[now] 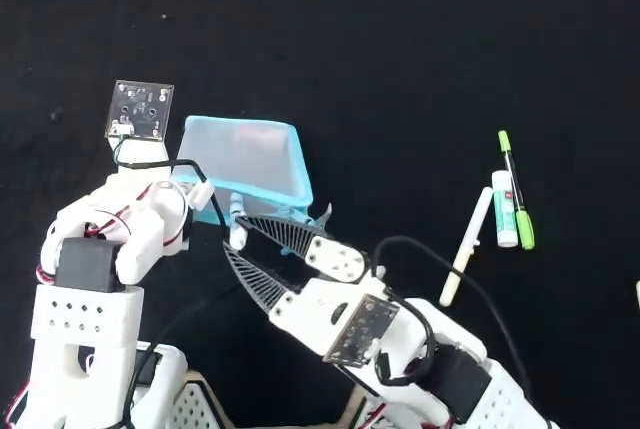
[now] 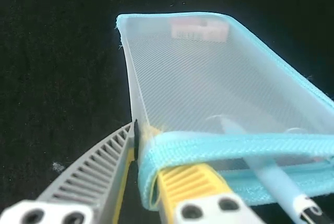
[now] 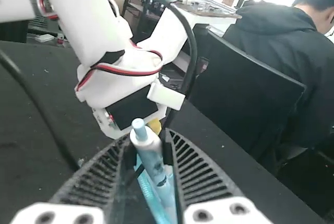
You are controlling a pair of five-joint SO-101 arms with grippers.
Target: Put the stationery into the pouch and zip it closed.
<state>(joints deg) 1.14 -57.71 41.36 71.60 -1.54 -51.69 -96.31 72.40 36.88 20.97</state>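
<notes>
The pouch is translucent fine mesh, faintly shiny, edged with woven light-blue cloth tape. The table is covered in matt black cloth. The left pincer is ribbed grey and yellow plastic, the right pincer ribbed matt black plastic. The pen is smooth pale plastic.

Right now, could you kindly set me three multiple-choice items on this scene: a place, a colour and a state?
1. The left gripper is at: A the pouch rim; B bare table; C a box.
2. The pouch's trim is: A red; B light blue; C yellow.
3. The right gripper is: A open; B shut on the pouch; C shut on a pen.
Answers: 1 A, it pinches the rim; 2 B, blue tape edges the mesh; 3 C, it clamps the barrel.
</notes>
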